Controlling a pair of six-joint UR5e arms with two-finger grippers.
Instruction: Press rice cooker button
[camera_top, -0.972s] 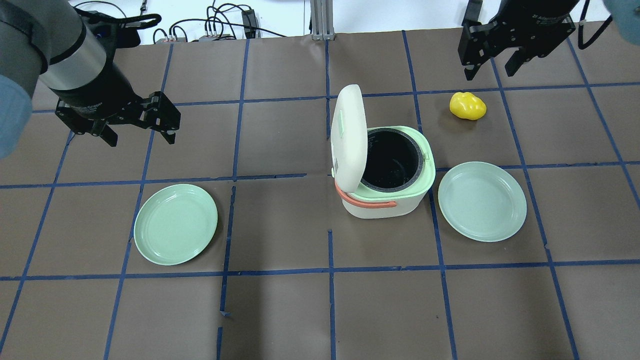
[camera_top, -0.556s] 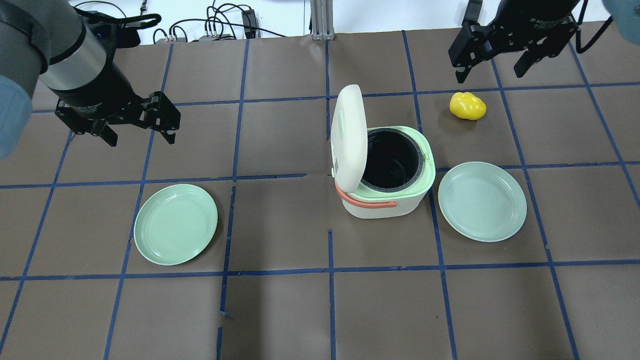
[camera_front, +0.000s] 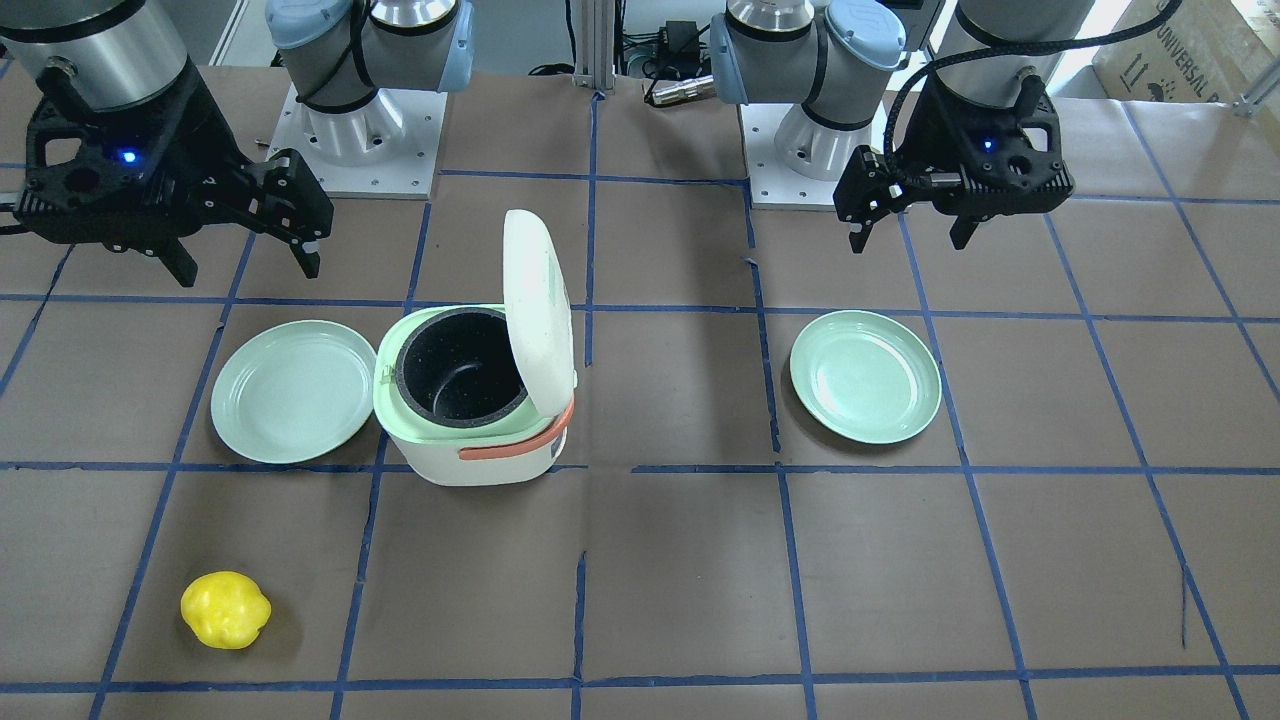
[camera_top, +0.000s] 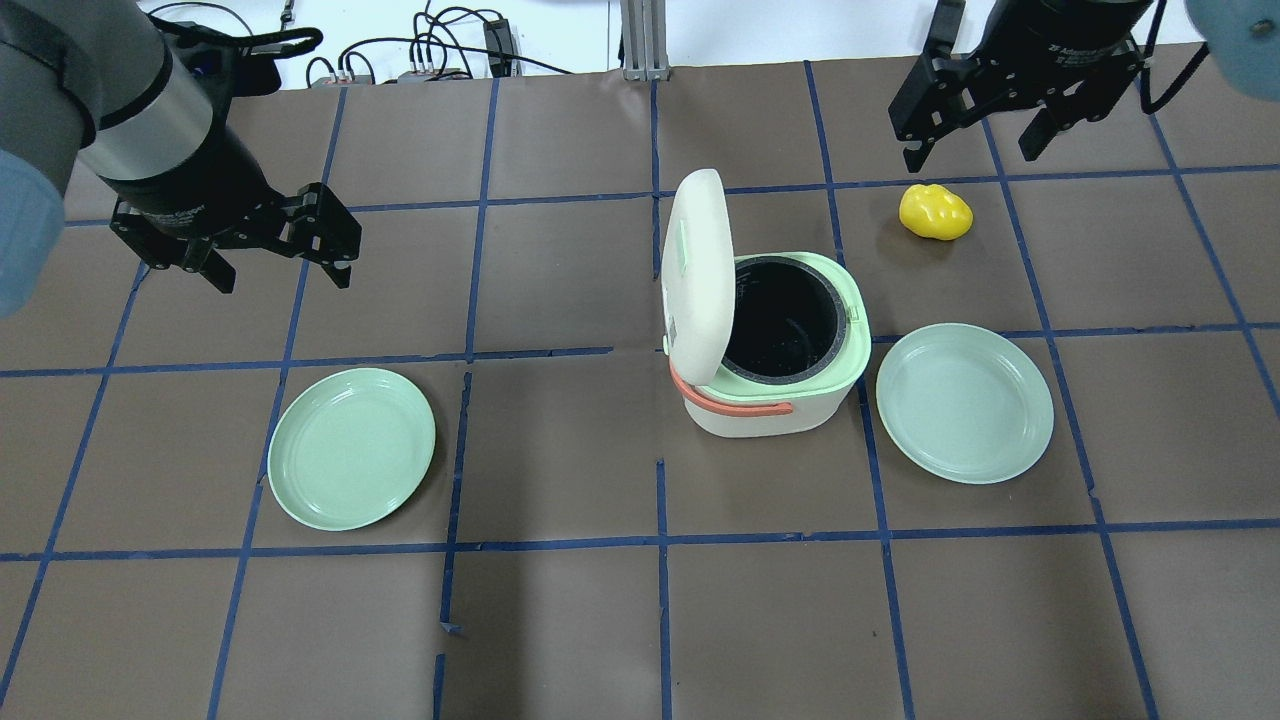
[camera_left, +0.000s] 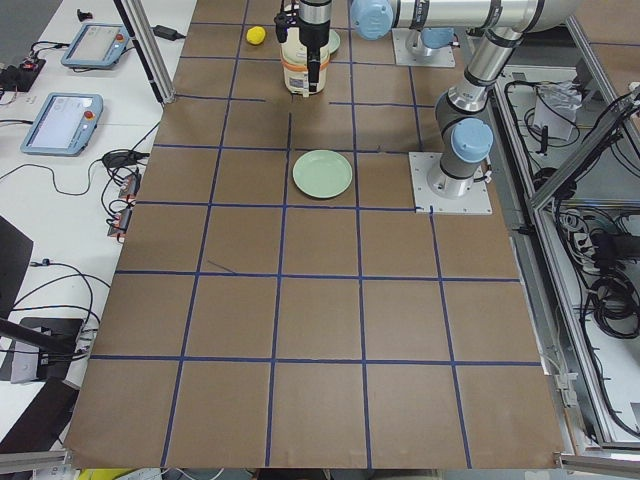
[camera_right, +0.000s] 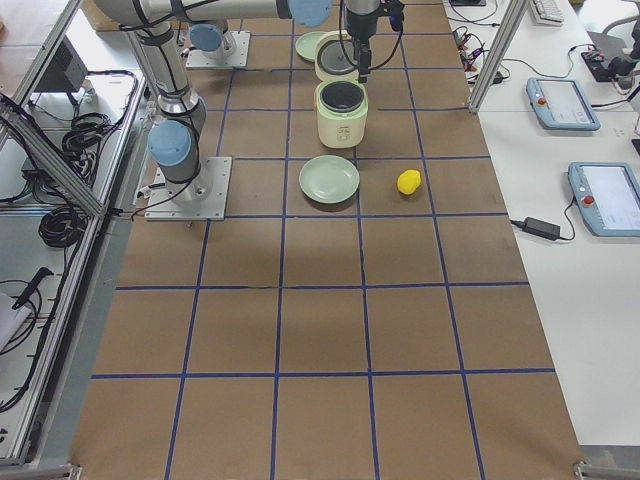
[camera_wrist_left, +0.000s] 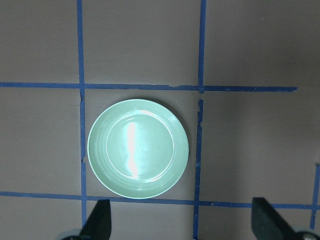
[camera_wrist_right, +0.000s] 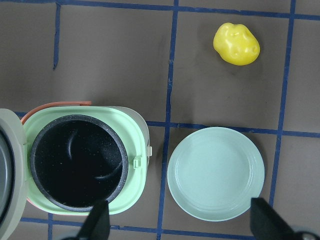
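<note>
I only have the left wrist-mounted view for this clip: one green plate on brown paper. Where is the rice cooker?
Observer: The rice cooker stands near the table's middle, on the right arm's side, close beside a pale green plate.
Operator: Is its lid shut?
Observer: No. The lid stands up open, and the black inner pot looks empty.
Operator: Is the right gripper touching the cooker?
Observer: No. The right gripper hangs open in the air, apart from the cooker, just beyond a yellow lumpy item.
</note>
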